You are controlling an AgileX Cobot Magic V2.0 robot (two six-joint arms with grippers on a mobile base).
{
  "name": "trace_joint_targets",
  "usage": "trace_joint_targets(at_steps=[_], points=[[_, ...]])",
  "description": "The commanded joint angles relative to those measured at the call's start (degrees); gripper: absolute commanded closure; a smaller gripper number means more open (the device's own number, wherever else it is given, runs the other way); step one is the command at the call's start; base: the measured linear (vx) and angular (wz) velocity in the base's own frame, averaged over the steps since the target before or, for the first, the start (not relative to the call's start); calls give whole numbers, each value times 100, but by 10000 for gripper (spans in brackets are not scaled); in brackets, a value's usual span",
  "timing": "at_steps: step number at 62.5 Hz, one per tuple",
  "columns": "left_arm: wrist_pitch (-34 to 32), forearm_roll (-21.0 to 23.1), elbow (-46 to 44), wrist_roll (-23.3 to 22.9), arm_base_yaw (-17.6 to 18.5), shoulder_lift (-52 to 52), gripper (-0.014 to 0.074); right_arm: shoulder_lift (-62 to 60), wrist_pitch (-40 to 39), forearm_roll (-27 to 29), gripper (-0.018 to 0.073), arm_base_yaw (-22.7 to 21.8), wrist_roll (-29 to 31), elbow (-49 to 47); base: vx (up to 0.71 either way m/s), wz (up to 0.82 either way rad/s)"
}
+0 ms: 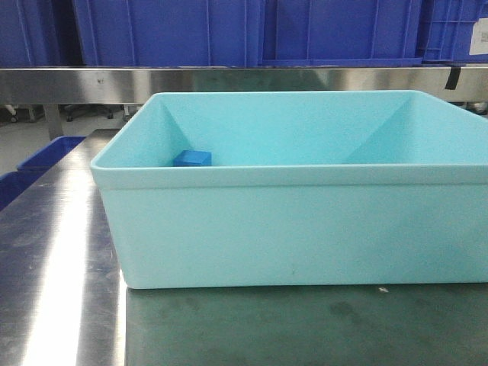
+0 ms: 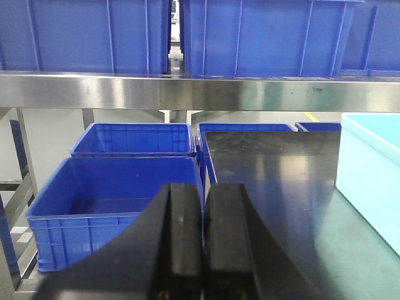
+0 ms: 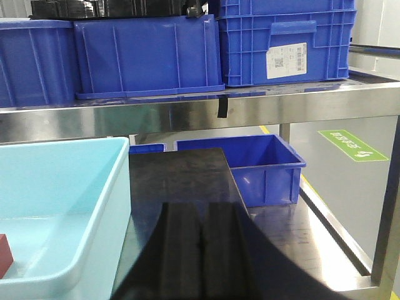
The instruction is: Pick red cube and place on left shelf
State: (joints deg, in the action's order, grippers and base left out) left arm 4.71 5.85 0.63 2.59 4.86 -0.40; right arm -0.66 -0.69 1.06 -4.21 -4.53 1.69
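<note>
Resting inside the turquoise tub at the right end effector's nine o'clock, the red cube likely needed jaws opened wide before descending; that and the left end effector sat clenched, empty.

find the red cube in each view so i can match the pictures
Front view: not visible; only a blue block shows inside the turquoise tub.
Left wrist view: not in it; only the tub's corner shows at the right edge.
Right wrist view: the red cube is at the lower left edge, inside the tub.
Shared landmark: the turquoise tub, in all three.
</note>
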Motion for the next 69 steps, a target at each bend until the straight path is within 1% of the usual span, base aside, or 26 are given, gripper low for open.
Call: trace_joint_targets(at_steps=[1, 14, 19, 22, 25, 27, 35, 45, 54, 59, 64, 69], points=[[-507, 21, 136, -31, 31, -70, 496, -97, -595, -7, 505, -29, 41, -143, 0, 0], [-507, 21, 136, -31, 31, -70, 496, -97, -683, -7, 505, -29, 41, -143, 0, 0], [-507, 21, 136, -31, 31, -70, 495, -97, -1004, -7, 505, -29, 41, -160, 0, 0], [-507, 21, 136, -31, 31, -70, 495, -97, -1101, -7, 505, -29, 41, -262, 0, 0], [-507, 21, 136, -31, 31, -70, 495, -75, -1006, -52, 505, -29, 50, -478, 0, 0], [-507, 21, 136, -31, 31, -70, 495, -30, -814, -106, 505, -29, 55, -697, 0, 0], [-507, 21, 136, -31, 31, -70, 496, 498, 438, -345, 505, -11, 55, -1801, 0, 0], [-507, 21, 136, -31, 31, -70, 495, 1650, 1726, -348, 505, 3, 55, -3328, 0, 0], [-507, 21, 136, -31, 31, -70, 495, 2623, 2515, -322, 505, 553, 142, -4549, 0, 0], [-507, 21, 136, -31, 31, -70, 495, 3258, 3217, -259, 505, 1044, 215, -5366, 0, 0], [-507, 21, 136, -31, 31, -70, 495, 3995, 3884, -50, 505, 1565, 215, -6104, 0, 0], [-507, 21, 136, -31, 31, -70, 495, 4700, 4242, 112, 505, 2026, 215, -6732, 0, 0]])
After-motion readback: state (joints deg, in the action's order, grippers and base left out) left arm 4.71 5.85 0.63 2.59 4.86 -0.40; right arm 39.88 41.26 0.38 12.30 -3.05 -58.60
